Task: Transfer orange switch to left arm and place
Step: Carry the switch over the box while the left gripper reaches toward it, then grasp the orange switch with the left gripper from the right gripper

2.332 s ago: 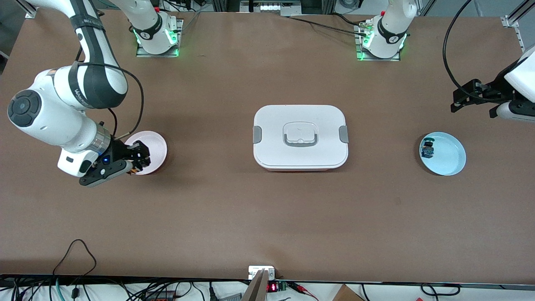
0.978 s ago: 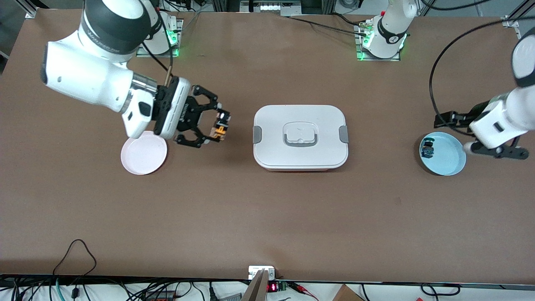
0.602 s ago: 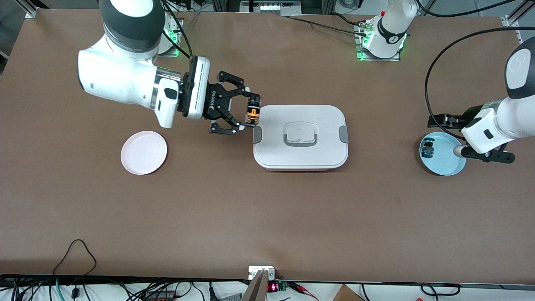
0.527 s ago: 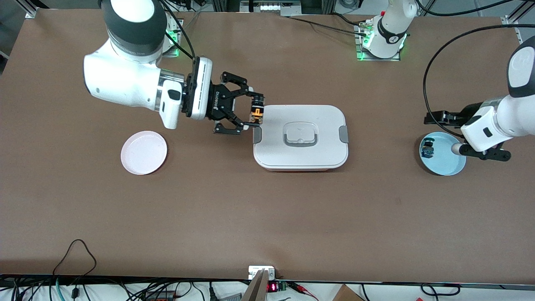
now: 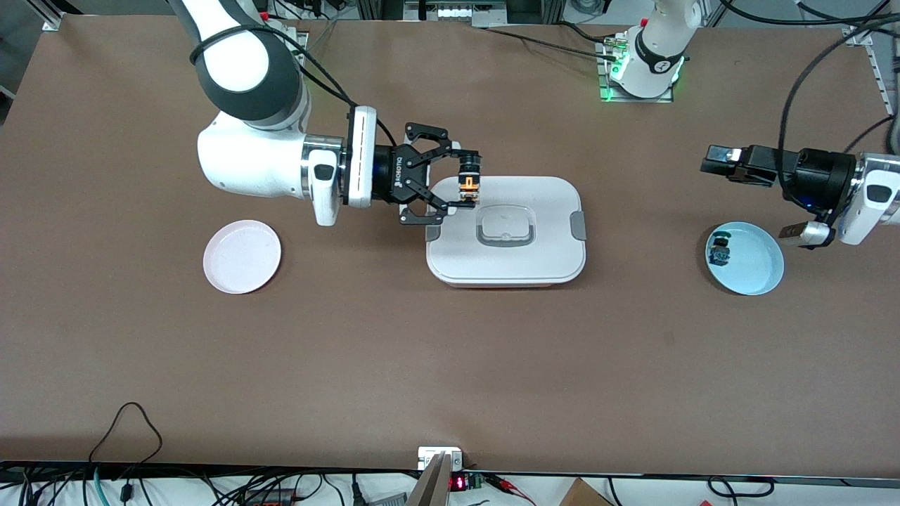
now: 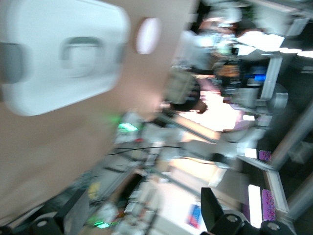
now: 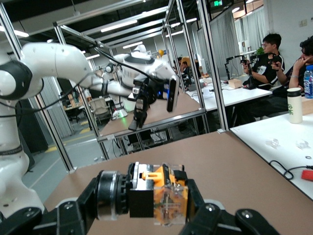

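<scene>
My right gripper (image 5: 467,186) is shut on the orange switch (image 5: 468,185), a small orange-and-black part, and holds it level in the air over the corner of the white box (image 5: 541,246) toward the right arm's end. In the right wrist view the orange switch (image 7: 164,196) sits crosswise between the fingers of my right gripper (image 7: 146,200), and my left gripper (image 7: 142,105) shows farther off, facing it. My left gripper (image 5: 724,165) is open, up in the air above the table toward the left arm's end, pointing at the box. The left wrist view is blurred; the box (image 6: 54,54) shows in it.
A pale pink plate (image 5: 242,256) lies bare toward the right arm's end. A light blue plate (image 5: 756,270) toward the left arm's end holds a blue-and-black switch (image 5: 719,251). The box stands mid-table between the two plates. Cables run along the table's front edge.
My right gripper lifted the orange switch off the pink plate and carried it sideways until it came over the box's corner. My left arm moved from beside the blue plate and turned its gripper toward the box.
</scene>
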Action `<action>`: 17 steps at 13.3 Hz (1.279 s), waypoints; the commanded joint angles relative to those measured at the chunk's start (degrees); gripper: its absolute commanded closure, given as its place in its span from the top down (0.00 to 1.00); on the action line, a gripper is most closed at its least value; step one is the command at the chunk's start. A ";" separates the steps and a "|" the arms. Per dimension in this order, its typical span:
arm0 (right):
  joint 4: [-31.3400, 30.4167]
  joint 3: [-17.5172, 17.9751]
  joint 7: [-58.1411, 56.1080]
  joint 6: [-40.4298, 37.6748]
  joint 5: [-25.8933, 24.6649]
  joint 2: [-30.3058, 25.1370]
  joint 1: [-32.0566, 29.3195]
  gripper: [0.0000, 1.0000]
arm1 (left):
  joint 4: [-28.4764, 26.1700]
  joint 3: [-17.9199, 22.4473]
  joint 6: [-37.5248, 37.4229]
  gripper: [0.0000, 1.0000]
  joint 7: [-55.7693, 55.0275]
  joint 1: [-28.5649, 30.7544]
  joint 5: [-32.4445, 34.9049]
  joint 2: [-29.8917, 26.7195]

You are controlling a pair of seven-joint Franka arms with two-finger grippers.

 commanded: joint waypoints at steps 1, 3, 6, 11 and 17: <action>3.80 -0.16 -1.00 0.43 3.76 2.25 1.88 0.00 | -5.47 -2.05 3.85 1.00 3.64 -0.13 -11.17 -2.22; 4.25 -0.16 -1.00 0.43 5.43 2.69 2.59 0.00 | -10.55 -6.87 12.35 1.00 11.51 -0.04 -16.45 -4.76; 6.35 -0.25 -1.00 0.69 7.36 4.53 4.35 0.00 | -12.78 -16.53 25.27 1.00 17.00 -0.04 -21.14 -5.04; 6.88 -0.34 -1.00 0.69 8.16 5.24 5.32 0.00 | -12.34 -27.63 39.01 1.00 7.11 -0.04 -24.39 -6.35; 7.68 -0.95 -1.00 1.92 7.90 5.95 6.20 0.00 | -12.95 -31.95 44.21 0.78 -2.07 -0.13 -24.22 -9.70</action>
